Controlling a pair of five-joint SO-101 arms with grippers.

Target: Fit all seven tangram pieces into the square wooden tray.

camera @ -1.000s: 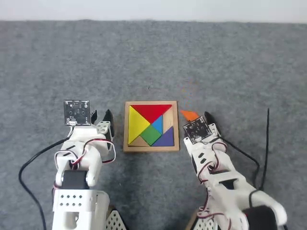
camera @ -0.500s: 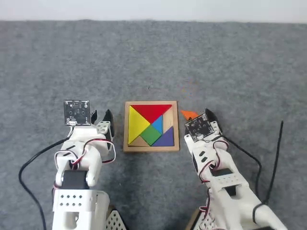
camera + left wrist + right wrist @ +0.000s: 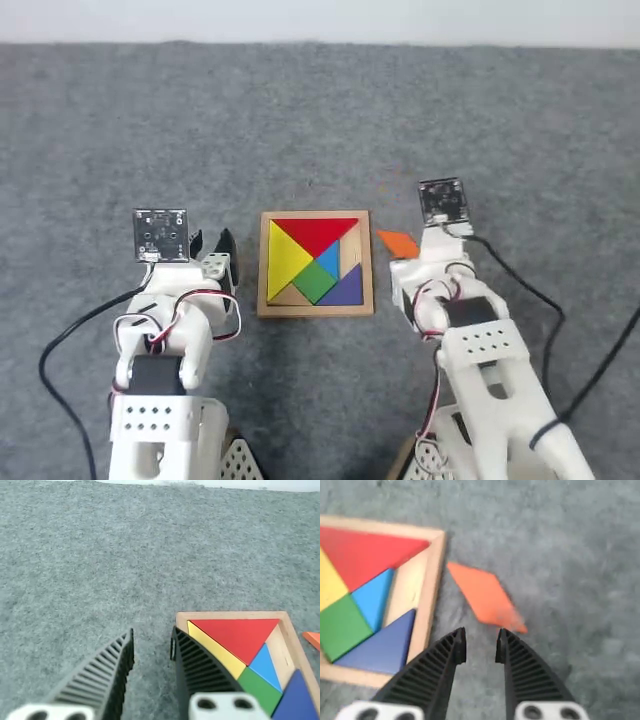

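Orange parallelogram piece (image 3: 485,599) lies just right of the square wooden tray (image 3: 263,262), right gripper (image 3: 481,637) beside it, jaws apart, empty. Left gripper (image 3: 152,640) sits left of the tray, same deal.

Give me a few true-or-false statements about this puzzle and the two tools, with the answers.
1. The orange piece lies on the carpet, outside the tray. True.
2. The red triangle is missing from the tray. False: it sits inside, along one edge.
3. The right tool grips the orange piece. False: it is open and holds nothing.
4. The left tool is open and empty, beside the tray. True.
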